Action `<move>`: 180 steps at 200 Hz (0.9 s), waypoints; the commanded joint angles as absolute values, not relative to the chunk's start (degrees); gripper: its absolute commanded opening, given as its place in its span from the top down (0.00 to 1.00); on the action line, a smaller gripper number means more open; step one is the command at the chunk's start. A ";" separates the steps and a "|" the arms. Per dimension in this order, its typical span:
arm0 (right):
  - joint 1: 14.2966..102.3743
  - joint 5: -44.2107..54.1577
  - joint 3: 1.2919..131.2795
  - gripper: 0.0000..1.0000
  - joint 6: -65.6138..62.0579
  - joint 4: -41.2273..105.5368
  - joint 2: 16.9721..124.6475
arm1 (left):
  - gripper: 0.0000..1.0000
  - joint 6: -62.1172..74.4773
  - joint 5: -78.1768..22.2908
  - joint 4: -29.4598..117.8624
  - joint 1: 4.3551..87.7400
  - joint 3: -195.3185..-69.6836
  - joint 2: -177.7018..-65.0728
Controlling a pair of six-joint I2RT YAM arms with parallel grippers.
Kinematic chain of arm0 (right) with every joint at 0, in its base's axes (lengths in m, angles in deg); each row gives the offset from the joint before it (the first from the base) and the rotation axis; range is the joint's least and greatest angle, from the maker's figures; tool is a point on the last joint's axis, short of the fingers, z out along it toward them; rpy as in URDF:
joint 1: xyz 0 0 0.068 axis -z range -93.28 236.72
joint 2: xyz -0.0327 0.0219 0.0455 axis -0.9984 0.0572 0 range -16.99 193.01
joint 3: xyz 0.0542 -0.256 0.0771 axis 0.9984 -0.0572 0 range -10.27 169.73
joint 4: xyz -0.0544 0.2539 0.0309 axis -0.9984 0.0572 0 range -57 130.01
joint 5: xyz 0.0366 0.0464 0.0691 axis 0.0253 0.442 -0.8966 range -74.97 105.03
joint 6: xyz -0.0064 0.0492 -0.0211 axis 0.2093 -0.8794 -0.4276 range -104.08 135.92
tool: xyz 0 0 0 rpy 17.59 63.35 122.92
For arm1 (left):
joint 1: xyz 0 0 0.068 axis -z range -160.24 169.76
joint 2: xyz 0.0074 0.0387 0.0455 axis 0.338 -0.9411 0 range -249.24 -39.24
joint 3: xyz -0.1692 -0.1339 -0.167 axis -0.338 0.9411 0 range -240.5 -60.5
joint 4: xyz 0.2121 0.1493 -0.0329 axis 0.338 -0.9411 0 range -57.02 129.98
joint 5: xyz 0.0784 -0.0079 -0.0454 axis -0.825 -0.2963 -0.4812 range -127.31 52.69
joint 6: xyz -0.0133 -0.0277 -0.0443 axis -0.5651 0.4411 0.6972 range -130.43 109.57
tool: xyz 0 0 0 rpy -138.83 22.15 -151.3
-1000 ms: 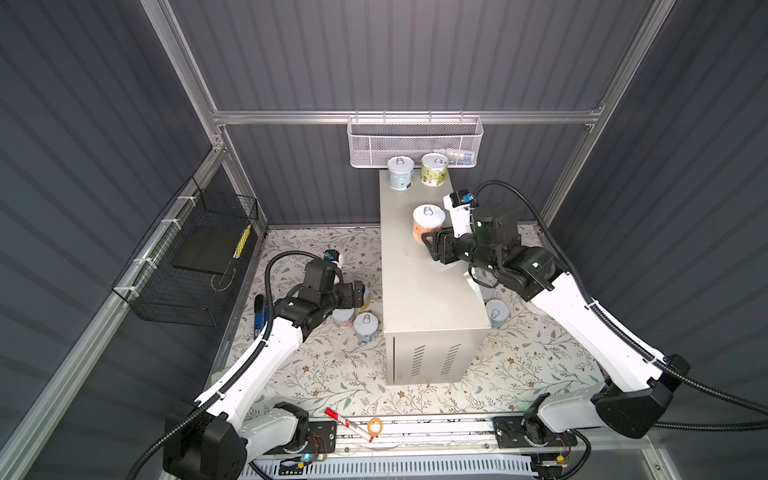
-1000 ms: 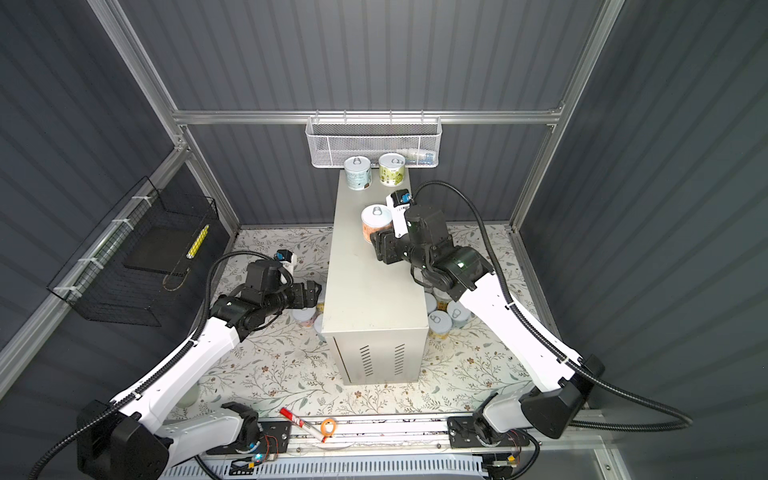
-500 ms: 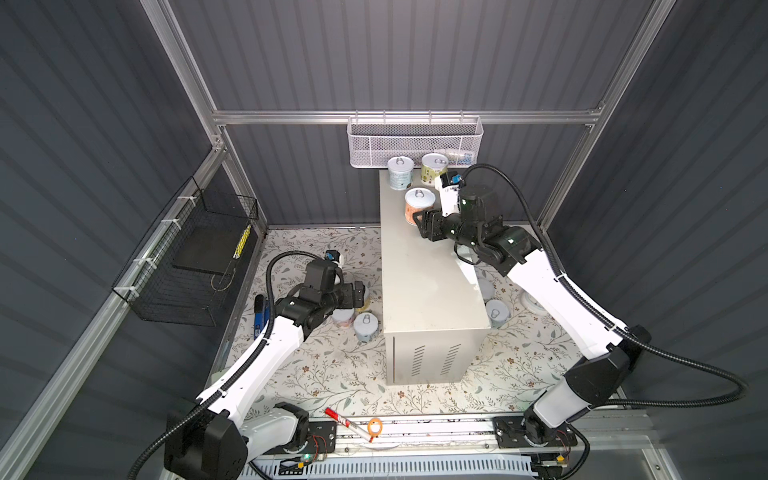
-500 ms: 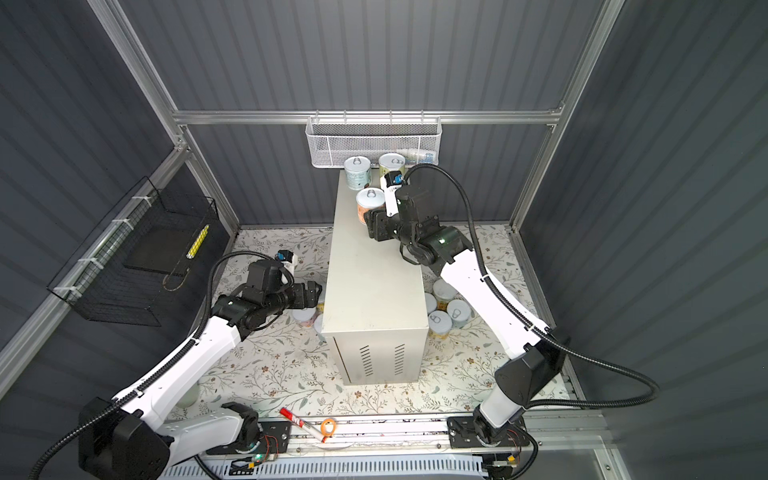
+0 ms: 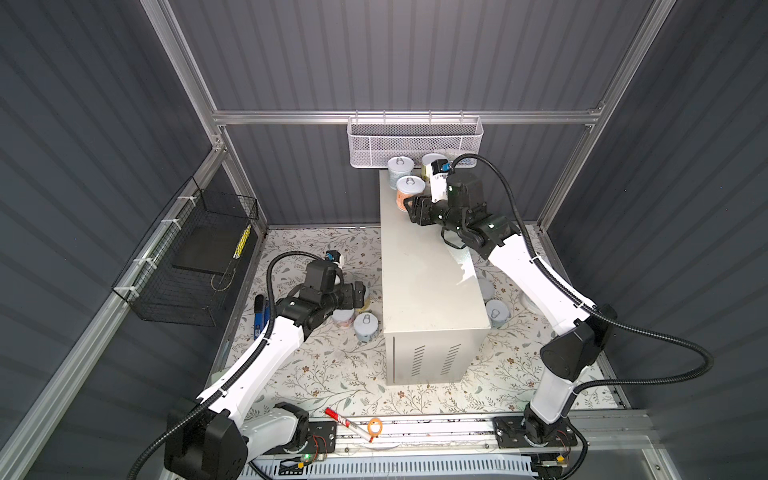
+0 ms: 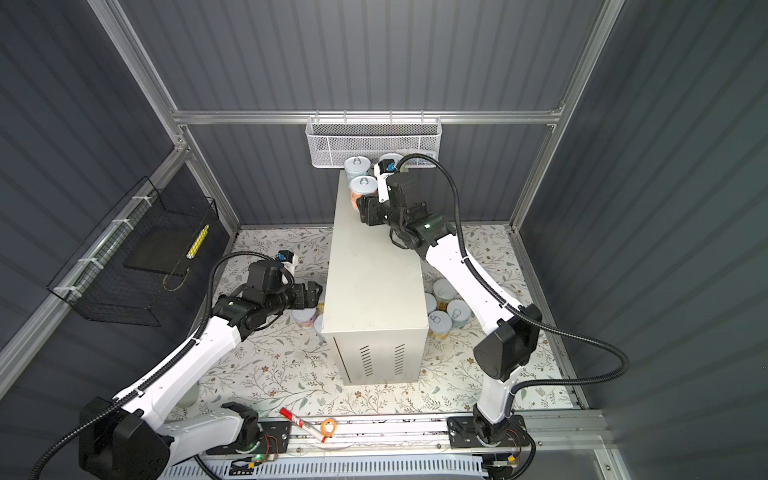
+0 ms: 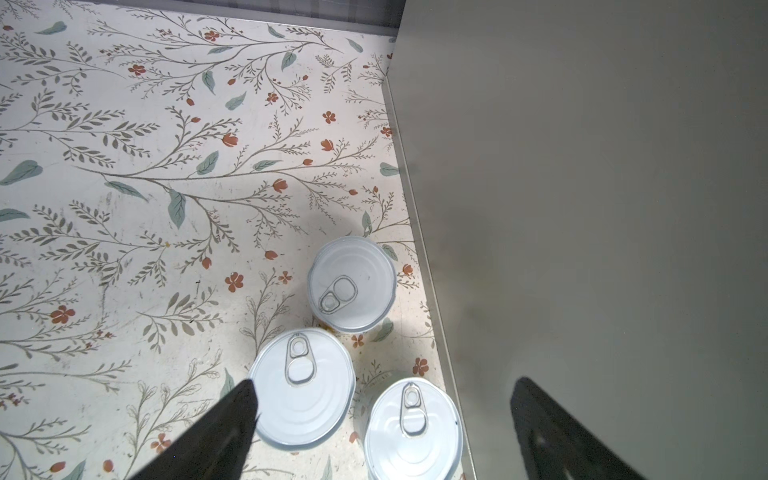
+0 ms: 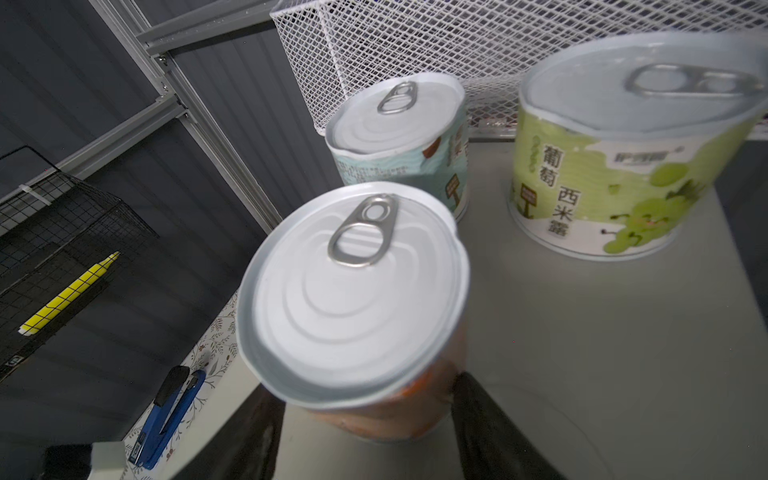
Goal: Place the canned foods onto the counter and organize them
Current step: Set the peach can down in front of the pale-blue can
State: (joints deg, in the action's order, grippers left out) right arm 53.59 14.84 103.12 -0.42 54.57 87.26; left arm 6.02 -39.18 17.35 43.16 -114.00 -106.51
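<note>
Since right gripper [image 8: 365,415], clamped on orange can [image 8: 353,291], has moved up the counter [image 5: 428,282], blue can [image 8: 399,124] and green can [image 8: 623,166] sit just beyond it: looks release-ready; left gripper [image 7: 384,386] gapes, empty.

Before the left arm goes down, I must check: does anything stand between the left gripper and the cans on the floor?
Nothing visible does. The open left gripper hangs above three cans. The counter only stands close beside one can, not in the way.
</note>
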 commanded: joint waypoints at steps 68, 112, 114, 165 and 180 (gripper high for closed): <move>55.15 12.16 109.00 0.34 -3.47 53.57 92.82 | 0.04 4.83 -38.04 18.95 41.99 -112.63 -107.40; 55.20 10.38 111.82 0.34 -4.41 54.80 94.55 | 0.04 4.83 -38.02 19.07 41.82 -112.54 -107.63; 55.22 10.19 111.81 0.34 -4.45 54.80 94.54 | 0.04 4.83 -38.02 19.13 41.82 -112.53 -107.62; 55.18 10.06 110.66 0.34 -4.73 54.58 93.67 | 0.04 4.87 -37.83 19.33 41.73 -112.60 -108.39; 55.15 10.01 109.99 0.34 -4.98 54.51 93.32 | 0.04 4.88 -37.84 19.25 41.72 -112.64 -108.35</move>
